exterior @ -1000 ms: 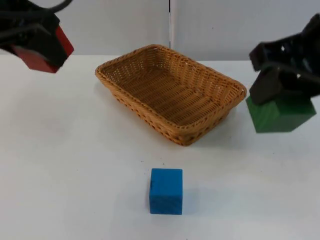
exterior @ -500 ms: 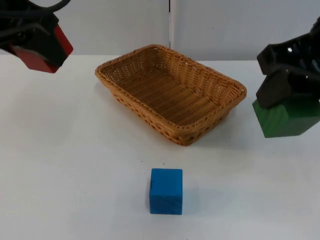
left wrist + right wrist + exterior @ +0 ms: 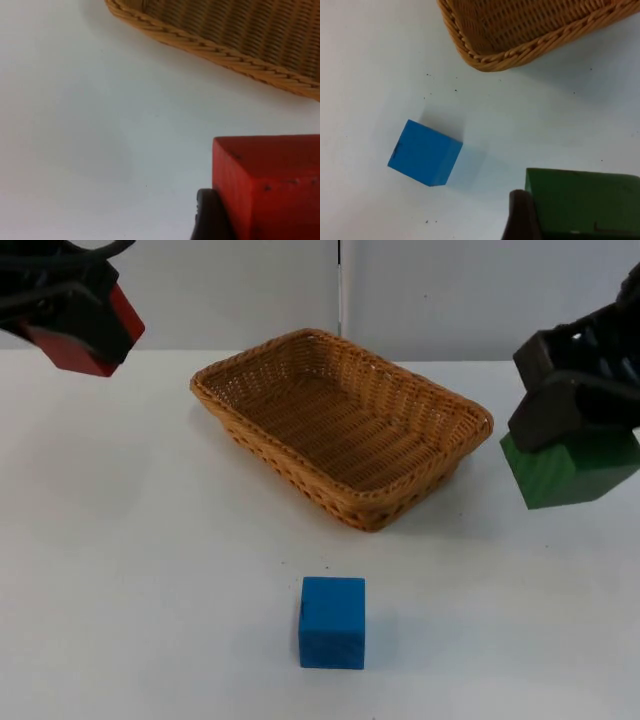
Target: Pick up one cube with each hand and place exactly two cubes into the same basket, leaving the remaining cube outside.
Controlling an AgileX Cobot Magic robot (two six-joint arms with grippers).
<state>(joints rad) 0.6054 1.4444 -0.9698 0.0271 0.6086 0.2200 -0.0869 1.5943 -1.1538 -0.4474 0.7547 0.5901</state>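
The red cube [image 3: 85, 335] is clenched in the left gripper [image 3: 70, 315], lifted left of the basket [image 3: 345, 420]. The green cube [image 3: 570, 468] is clenched in the right gripper [image 3: 575, 410], at the right, ready for dropping in. The blue cube [image 3: 333, 622] is left on the desk [image 3: 150, 570].
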